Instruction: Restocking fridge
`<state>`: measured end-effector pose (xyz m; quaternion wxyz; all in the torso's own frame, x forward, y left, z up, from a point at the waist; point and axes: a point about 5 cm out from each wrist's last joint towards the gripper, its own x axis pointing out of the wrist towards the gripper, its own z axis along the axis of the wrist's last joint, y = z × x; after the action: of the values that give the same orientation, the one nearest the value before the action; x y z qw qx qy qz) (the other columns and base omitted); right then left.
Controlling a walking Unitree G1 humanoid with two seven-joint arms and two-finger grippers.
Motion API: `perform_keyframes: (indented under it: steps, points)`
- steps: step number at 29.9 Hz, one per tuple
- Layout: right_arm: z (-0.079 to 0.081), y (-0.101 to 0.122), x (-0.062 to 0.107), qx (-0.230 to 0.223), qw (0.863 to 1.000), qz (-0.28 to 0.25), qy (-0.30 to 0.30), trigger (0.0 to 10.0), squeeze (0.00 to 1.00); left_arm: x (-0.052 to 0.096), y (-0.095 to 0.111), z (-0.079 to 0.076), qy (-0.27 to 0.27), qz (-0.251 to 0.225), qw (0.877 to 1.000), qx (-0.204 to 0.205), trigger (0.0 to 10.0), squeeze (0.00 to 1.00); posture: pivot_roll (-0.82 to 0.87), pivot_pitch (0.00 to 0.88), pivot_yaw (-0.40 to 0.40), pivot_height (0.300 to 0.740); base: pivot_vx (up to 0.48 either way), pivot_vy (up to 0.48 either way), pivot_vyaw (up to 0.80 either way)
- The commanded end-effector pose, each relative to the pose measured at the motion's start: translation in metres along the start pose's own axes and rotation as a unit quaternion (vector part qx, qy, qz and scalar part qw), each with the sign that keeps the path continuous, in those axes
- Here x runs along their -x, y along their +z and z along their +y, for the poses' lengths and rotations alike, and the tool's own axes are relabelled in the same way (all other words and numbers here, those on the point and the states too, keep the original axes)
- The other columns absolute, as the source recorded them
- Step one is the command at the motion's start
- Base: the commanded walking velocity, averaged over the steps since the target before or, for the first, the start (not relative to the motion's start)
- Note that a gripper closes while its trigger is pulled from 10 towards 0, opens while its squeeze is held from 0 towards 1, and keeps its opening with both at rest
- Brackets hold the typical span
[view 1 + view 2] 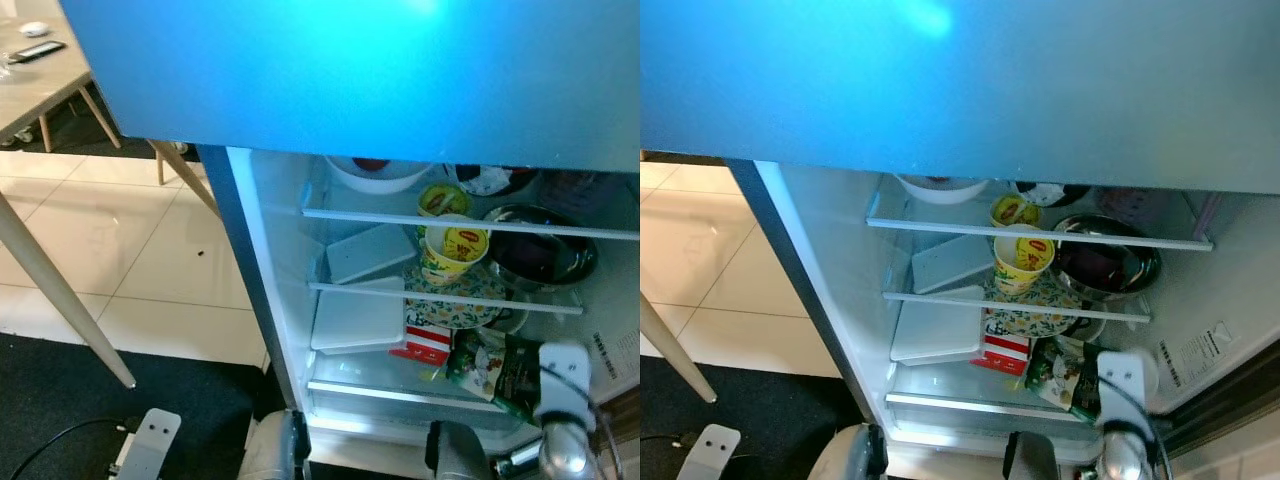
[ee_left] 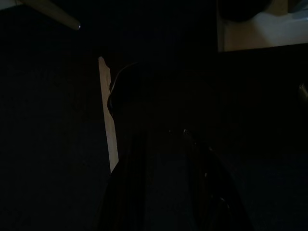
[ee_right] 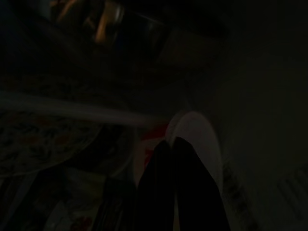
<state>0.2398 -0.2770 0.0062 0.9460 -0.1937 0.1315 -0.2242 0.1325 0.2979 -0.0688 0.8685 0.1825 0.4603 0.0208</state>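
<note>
The fridge stands open below a blue upper door [image 1: 350,70]. On its shelves are a yellow cup [image 1: 455,250] on a patterned plate [image 1: 455,305], a second yellow tub [image 1: 442,198], a dark metal bowl [image 1: 540,250], two flat white boxes [image 1: 370,252] [image 1: 358,318], a red and white carton [image 1: 422,345] and a green packet [image 1: 500,370]. My right arm's white wrist piece [image 1: 565,375] is raised at the fridge's lower right, beside the green packet. In the dim right wrist view my right gripper [image 3: 171,140] has its fingers side by side with no gap, and a white rounded thing [image 3: 199,132] lies just past the tips.
A white bowl [image 1: 378,175] sits on the top shelf. To the left stand a wooden table [image 1: 40,80] with slanted legs [image 1: 60,290], pale floor tiles and a dark mat [image 1: 90,400]. My left arm [image 1: 150,440] hangs idle low on the left.
</note>
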Motion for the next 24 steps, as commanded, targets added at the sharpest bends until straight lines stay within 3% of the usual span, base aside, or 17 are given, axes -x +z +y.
perform_keyframes:
  steps: [1, 8, 13, 17, 24]
  points:
    - [-0.008, 0.011, -0.007, -0.006, 1.0, -0.023, 0.002, 10.0, 0.0, 0.002, -0.005, -0.001, -0.003, 0.007, 1.0, -0.003, 10.0, 0.3, 0.03, 0.088, -0.012, 0.53, 0.0, 0.0, 0.0]
    - [-0.004, 0.015, -0.007, 0.016, 0.997, -0.043, 0.065, 10.0, 0.0, 0.002, -0.007, -0.002, -0.001, 0.008, 1.0, 0.001, 10.0, 0.3, 0.04, 0.102, -0.033, 0.53, 0.0, 0.0, 0.0]
    - [-0.022, 0.021, -0.007, 0.051, 0.992, -0.072, 0.093, 10.0, 0.0, 0.002, -0.008, -0.002, -0.002, 0.01, 1.0, 0.005, 10.0, 0.3, 0.04, 0.105, -0.037, 0.53, 0.0, 0.0, 0.0]
    - [-0.029, 0.022, 0.007, 0.08, 0.98, -0.092, 0.155, 10.0, 0.0, 0.002, -0.008, -0.003, -0.003, 0.011, 1.0, 0.006, 10.0, 0.3, 0.03, 0.111, -0.049, 0.53, 0.0, 0.0, 0.0]
    - [-0.034, 0.041, 0.028, 0.1, 0.967, -0.146, 0.182, 10.0, 0.0, 0.003, -0.009, -0.002, -0.005, 0.011, 1.0, 0.007, 10.0, 0.29, 0.01, 0.118, -0.056, 0.53, 0.0, 0.0, 0.0]
